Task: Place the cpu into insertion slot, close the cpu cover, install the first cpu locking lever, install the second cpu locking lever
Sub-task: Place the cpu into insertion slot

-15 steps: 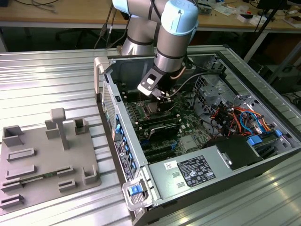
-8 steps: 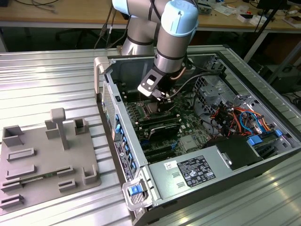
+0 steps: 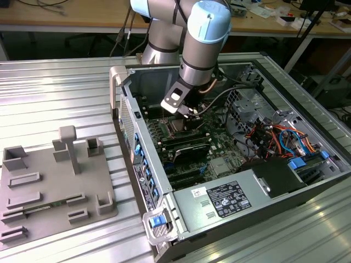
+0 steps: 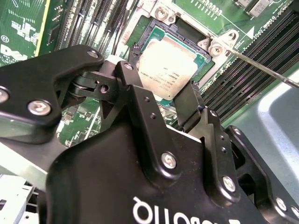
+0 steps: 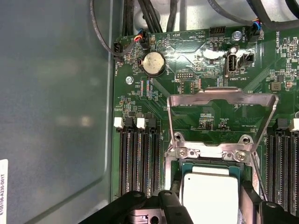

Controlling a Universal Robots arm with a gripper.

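The cpu (image 4: pixel 168 65) is seen lying flat in the insertion slot (image 4: pixel 187 30), on the motherboard (image 5: pixel 187 60) inside the open computer case (image 3: pixel 219 200). The cpu cover (image 5: pixel 219 95) is swung up, just beside the slot. The cpu is straddled by the gripper (image 4: pixel 161 79); whether it is clamped cannot be told.

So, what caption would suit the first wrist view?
The cpu in the insertion slot, with the cpu cover hinged open.

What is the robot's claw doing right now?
The gripper straddles the chip in its socket; whether it is gripping cannot be told.
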